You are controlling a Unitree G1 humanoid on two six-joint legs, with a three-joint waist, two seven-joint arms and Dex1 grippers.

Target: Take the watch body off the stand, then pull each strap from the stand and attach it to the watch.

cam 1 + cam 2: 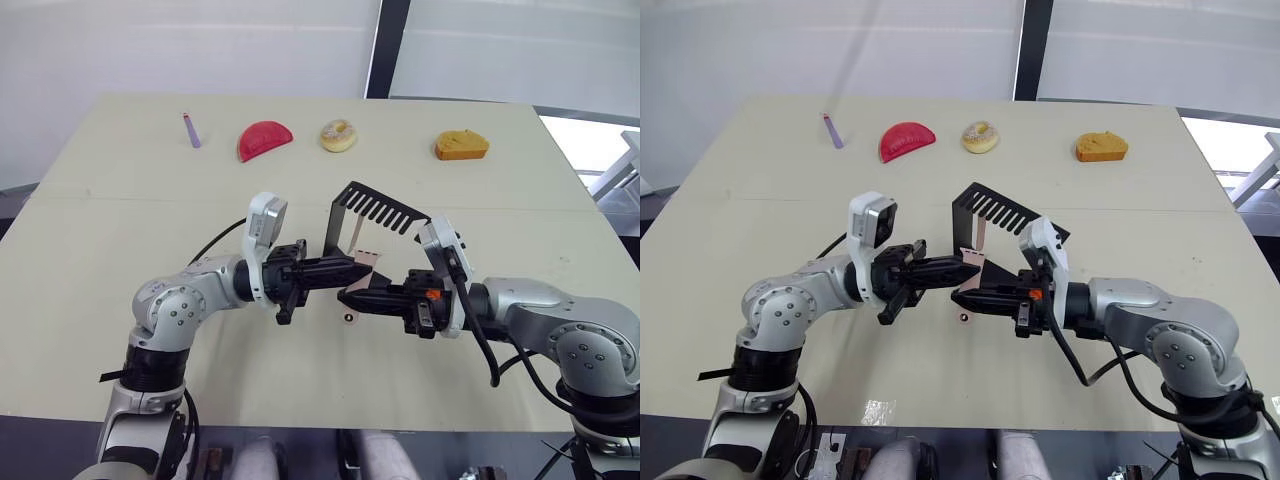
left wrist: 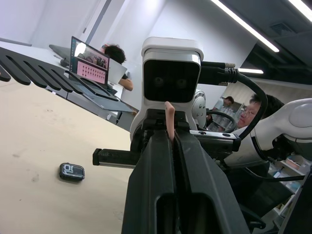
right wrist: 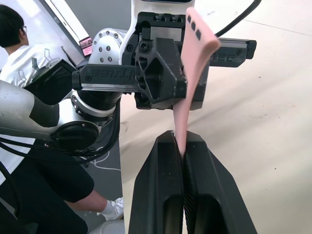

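Pale pink flexible strap [image 3: 191,73] stands upright, pinched by both the right claw [image 3: 181,146] and left claw [image 2: 170,134].

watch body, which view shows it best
The left wrist view: the watch body lies flat on the table, screen up with light digits, clear of both grippers. In the eye views it is hidden behind the right arm.

Stand [image 1: 372,215] base apparently hidden behind both grippers.
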